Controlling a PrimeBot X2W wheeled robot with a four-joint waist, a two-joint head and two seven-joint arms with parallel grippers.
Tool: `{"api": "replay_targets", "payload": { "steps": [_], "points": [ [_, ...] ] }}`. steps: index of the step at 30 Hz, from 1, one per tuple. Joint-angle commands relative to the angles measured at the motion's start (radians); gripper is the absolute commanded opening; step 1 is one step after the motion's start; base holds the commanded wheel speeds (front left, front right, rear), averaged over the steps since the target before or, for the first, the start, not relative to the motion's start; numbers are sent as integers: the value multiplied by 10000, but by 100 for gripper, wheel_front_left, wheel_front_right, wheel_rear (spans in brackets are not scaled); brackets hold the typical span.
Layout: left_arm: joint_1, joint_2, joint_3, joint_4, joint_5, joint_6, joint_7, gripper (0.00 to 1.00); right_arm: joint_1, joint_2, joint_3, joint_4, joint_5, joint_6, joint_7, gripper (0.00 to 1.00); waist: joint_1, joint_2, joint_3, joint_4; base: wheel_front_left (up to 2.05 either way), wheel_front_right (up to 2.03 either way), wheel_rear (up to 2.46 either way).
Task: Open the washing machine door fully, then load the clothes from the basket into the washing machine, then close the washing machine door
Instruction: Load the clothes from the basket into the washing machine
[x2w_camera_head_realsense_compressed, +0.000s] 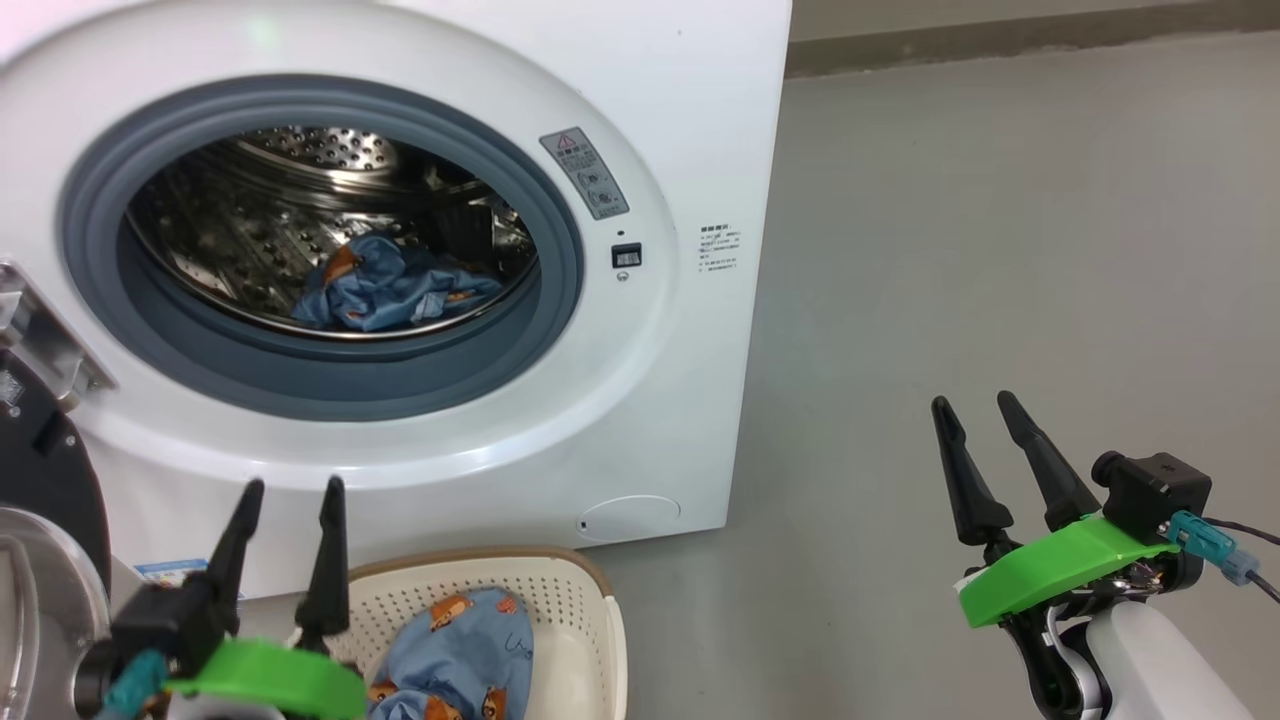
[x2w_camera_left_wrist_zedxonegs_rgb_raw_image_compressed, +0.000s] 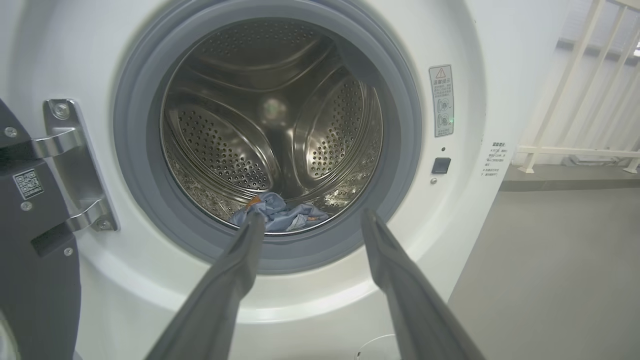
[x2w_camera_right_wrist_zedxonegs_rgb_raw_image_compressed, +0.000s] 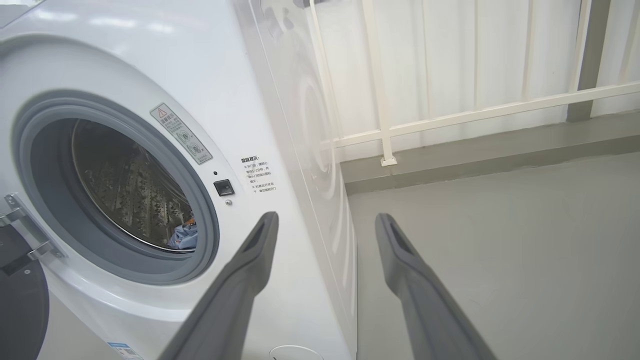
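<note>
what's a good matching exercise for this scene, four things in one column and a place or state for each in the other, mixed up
Column one:
1. washing machine door
2. basket
3. right gripper
4. gasket

Column two:
a. grey-blue ring around the drum opening
b. swung open, at the head view's left edge
c. on the floor in front of the washing machine, holding some of the clothes
d. open and empty, over bare floor to the right of the machine

Pairs: 1-b, 2-c, 3-d, 4-a
</note>
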Motion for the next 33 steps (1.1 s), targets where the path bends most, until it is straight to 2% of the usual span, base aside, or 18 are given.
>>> {"api": "replay_targets", "payload": {
  "steps": [1, 14, 33],
  "points": [
    [19, 149, 360, -456, 86, 84, -64, 100, 7, -117, 242, -277, 37, 46, -80, 100, 0, 0, -69, 31, 0, 0, 0],
    [1002, 20, 345, -1436, 39, 426, -40, 100, 254, -321, 248, -416, 9, 46, -80, 100, 0, 0, -142, 155, 0, 0, 0],
    [1034, -3, 228, -1479, -51, 540, -40, 100, 195, -420, 428, -330, -5, 46, -80, 100, 0, 0, -136, 179, 0, 0, 0]
  ]
}}
